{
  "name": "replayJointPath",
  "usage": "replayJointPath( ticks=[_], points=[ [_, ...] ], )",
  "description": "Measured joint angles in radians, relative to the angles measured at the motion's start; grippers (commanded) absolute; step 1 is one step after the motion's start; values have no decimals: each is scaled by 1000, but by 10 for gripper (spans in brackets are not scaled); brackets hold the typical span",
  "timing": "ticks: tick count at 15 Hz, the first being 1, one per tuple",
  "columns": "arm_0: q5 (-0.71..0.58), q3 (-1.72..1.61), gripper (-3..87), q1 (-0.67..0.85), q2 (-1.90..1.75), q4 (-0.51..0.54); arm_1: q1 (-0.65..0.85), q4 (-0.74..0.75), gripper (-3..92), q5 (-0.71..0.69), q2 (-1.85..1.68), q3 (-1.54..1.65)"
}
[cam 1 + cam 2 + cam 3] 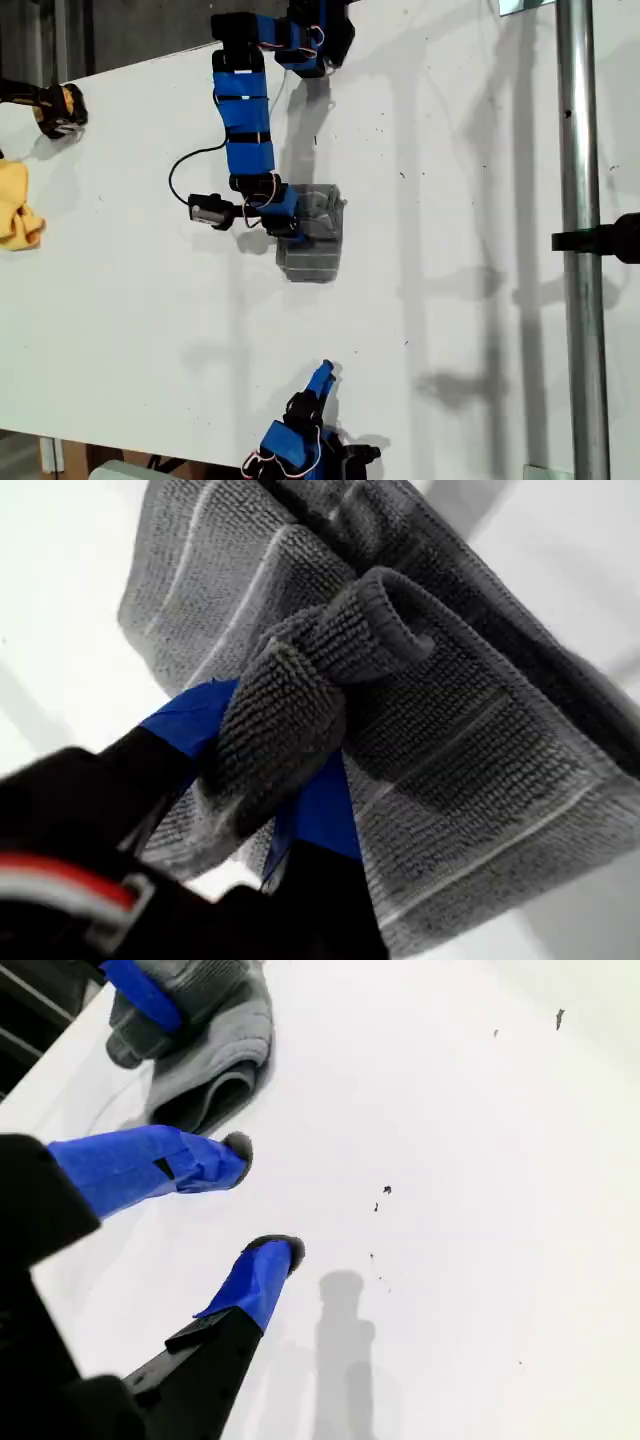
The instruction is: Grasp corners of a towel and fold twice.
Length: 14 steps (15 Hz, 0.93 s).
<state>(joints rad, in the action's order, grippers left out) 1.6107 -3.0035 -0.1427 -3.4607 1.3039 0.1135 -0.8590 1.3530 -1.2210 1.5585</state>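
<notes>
My first claw pinches a bunched fold of the towel, which lies folded small at the exterior view's centre on the table. I should lay this fold flat before letting go. My second claw hangs wide, empty, well apart; open table all around.

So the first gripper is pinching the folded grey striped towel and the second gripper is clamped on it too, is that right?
Not quite. My first gripper does pinch the folded grey striped towel, but my second gripper is open over the bare white table, clear of the towel, as the second wrist view shows.
</notes>
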Motion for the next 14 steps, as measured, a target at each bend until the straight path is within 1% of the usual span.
replayJointPath(
  ticks=[2,3,6,7,8,9,10,12,13,14],
  points=[
    [0,0,153,0,0,3,2,0,212,-20,15,-49],
    [0,0,153,0,0,3,2,0,212,-43,2,-58],
    [0,0,153,0,0,3,2,5,208,-107,-227,-60],
    [0,0,153,0,0,3,2,31,208,-114,-308,-49],
    [0,0,153,0,0,3,2,100,208,-120,-422,34],
    [0,0,151,0,0,3,11,161,87,-120,-558,150],
    [0,0,149,0,0,3,26,173,52,-120,-712,267],
    [-17,0,140,5,0,3,51,164,0,-80,-1063,571],
    [-21,0,131,9,-2,2,49,147,-2,-37,-1272,756],
    [-21,-5,136,17,-3,-5,32,89,-2,28,-1506,942]
  ],
)
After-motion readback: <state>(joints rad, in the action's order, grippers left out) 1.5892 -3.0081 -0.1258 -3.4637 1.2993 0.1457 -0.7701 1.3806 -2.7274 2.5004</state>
